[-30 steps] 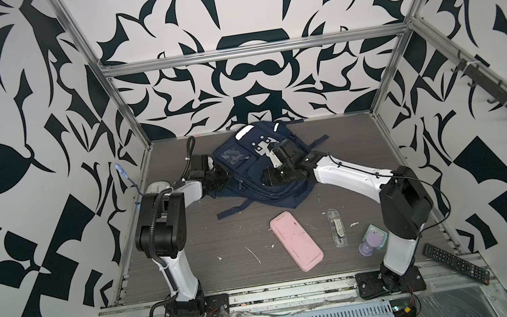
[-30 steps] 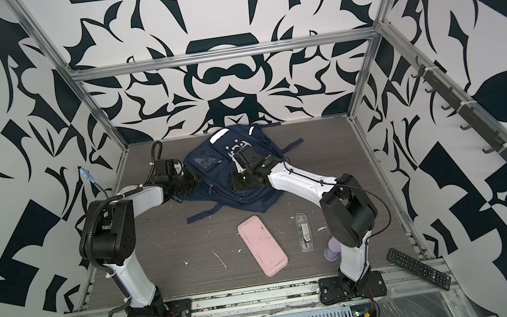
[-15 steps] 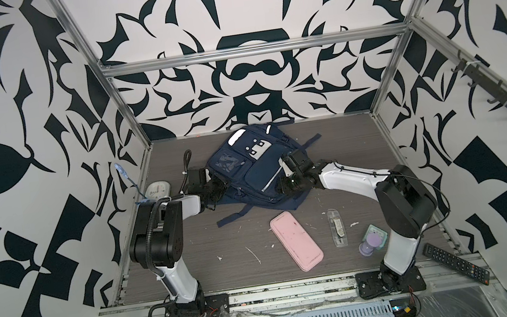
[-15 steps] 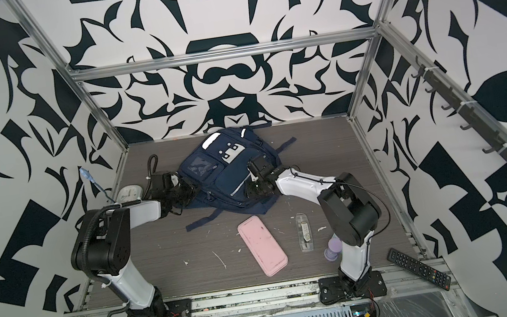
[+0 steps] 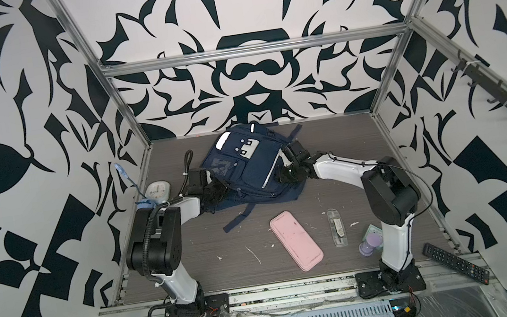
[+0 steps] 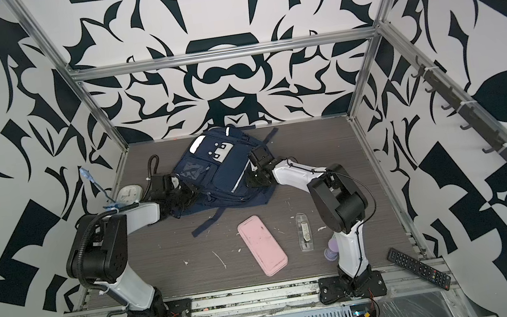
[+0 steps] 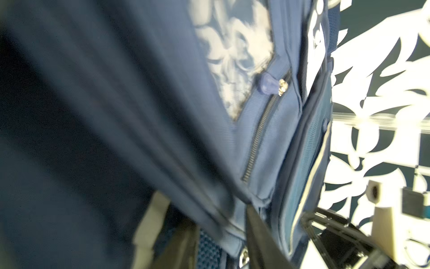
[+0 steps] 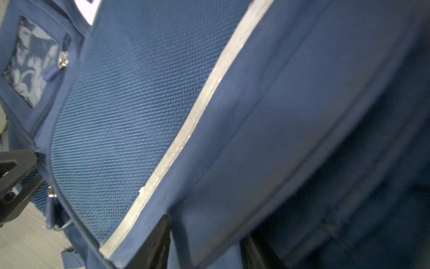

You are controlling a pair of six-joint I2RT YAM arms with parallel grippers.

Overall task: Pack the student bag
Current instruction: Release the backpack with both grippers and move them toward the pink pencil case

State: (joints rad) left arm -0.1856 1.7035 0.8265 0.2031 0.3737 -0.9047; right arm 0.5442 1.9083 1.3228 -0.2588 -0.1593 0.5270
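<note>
Both top views: show the student bag (image 5: 246,167) (image 6: 214,178) lying front-up on the far middle of the table (image 5: 192,259), with one dark strap (image 5: 237,220) trailing toward the near side. Place the left gripper (image 5: 216,190) (image 6: 188,193) at the bag's near left corner and the right gripper (image 5: 284,171) (image 6: 253,178) at its right edge, both low over the tabletop. Set a pink case (image 5: 295,240) on the near side, well apart from the bag, with a clear sleeve (image 5: 337,226) just to its right. Tuck a purple object (image 5: 372,243) beside the right arm's base, a small clock (image 5: 157,191) against the left wall and a black remote (image 5: 456,267) at the near right corner.

Left wrist view, blurred: fills with the bag's navy cloth (image 7: 116,116) and a zip pull (image 7: 267,85). Catches the left gripper (image 7: 202,246) with its fingers (image 7: 149,228) spread apart and bag cloth lying across the gap.

Right wrist view: takes in the bag's mesh panel (image 8: 128,116) and a pale reflective strip (image 8: 197,116). Finds the right gripper (image 8: 207,251) clamped on a thick fold at the bag's edge, cloth filling the space between its dark fingers (image 8: 158,242).
</note>
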